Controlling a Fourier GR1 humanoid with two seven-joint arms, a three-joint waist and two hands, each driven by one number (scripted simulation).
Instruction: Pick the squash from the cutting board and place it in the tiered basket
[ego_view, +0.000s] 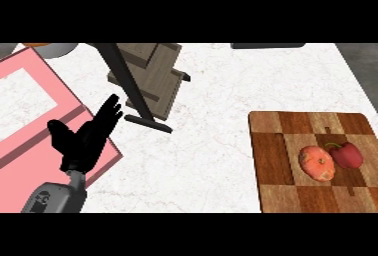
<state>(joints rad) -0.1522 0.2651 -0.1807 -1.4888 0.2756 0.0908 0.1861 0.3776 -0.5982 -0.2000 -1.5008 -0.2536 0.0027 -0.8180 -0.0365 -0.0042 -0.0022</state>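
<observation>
You had only the robot's left hand (83, 140) in shot: black, fingers straight and spread, thumb out to the side, holding nothing. It sat at the view's left over the edge of the flat pink rectangular mat w/ a pale marble-coloured centre (33, 80), grey forearm coming up from the lower-left corner. The right hand didn't show anywhere, so you couldn't read its state.

The squash, an orange-pink roundish lump w/ a speckled skin (317, 163), lay on the checkered wooden cutting board of light and dark brown squares (277, 150) at the right side of the white marble counter (214, 90). It rested approx mid-board, toward the board's right half. Touching it on its right was a dark red bell pepper w/ a small stem (348, 155); the two sat side by side.

The tiered basket, a grey-brown wooden shelf unit on a dark metal post and foot (151, 75), stood at the top centre-left, just right of the pink mat and above the left hand's fingertips. It was well apart from the board, w/ bare counter between them.

At the top-left corner you could see part of a grey round object w/ something orange beside it (52, 48), cut off by the edge; can't tell what it was. A dark strip (267, 45) lay at the counter's top edge, right of centre.
</observation>
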